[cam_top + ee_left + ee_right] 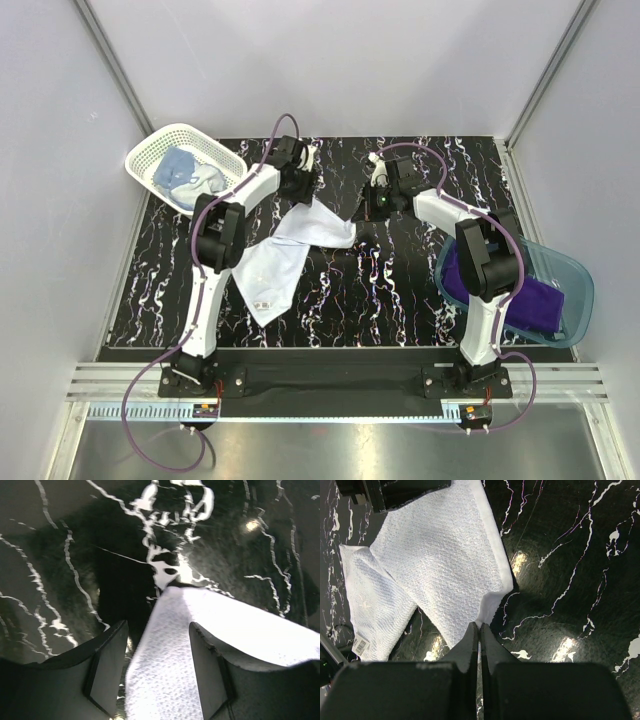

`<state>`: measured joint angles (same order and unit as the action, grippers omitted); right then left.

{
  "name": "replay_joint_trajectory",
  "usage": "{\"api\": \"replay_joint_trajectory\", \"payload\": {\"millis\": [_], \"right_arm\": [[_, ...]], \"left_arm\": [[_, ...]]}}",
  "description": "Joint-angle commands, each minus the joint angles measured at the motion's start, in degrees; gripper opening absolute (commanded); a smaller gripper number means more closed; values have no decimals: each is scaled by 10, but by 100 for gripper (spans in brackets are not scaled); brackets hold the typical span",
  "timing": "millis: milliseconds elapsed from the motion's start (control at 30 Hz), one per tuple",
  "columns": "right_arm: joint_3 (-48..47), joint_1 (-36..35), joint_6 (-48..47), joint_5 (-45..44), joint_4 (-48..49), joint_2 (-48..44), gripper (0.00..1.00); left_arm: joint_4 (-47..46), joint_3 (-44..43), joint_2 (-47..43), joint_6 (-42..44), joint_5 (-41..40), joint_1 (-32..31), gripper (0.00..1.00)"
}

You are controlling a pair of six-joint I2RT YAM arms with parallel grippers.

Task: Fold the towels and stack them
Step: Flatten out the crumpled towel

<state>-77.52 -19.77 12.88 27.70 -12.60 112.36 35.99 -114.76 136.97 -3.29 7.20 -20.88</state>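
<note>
Ana: Where is the white towel (300,240)?

Ben: It lies on the black table (400,290), between the 2 arms. One part of it lies over another part. It is not a neat square.

Ana: What about the left gripper (157,627)?

Ben: It is at the far corner of that towel. Its 2 fingers stand apart, and the towel runs up between them.

Ana: And the right gripper (479,627)?

Ben: Its fingers are pressed tight together. The tips are right by the towel's right corner. I cannot tell if they pinch any cloth.

Ana: Where are the other 2 towels?

Ben: The purple towel (530,300) sits in the blue tub (580,290) on the right side, next to the right arm. The light blue towel (178,165) is bunched up in the white basket (150,150) at the far left corner.
</note>
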Motion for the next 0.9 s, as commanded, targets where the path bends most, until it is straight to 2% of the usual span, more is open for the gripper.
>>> {"api": "replay_joint_trajectory", "payload": {"millis": [0,167,300,333,433,567,767,867], "right_arm": [[6,-4,5,8,27,-7,0],[11,-4,7,7,31,-14,0],[14,-4,6,-5,32,-19,0],[13,-4,7,-10,29,-18,0],[2,-4,11,-41,17,-18,0],[-51,-1,8,-140,-41,-28,0],[-179,3,-19,-272,-97,-97,0],[-246,3,-36,-305,-124,-136,0]], "left_arm": [[-7,16,-2,0,12,-9,57],[9,1,25,-18,-22,-15,45],[17,-4,27,-35,-39,-20,5],[22,-12,21,-38,-44,-21,0],[36,-27,-18,-51,-47,-20,0],[51,-57,-96,-67,-54,-20,0],[44,-90,-231,-83,-57,-14,0],[33,-92,-302,-84,-51,-13,0]]}}
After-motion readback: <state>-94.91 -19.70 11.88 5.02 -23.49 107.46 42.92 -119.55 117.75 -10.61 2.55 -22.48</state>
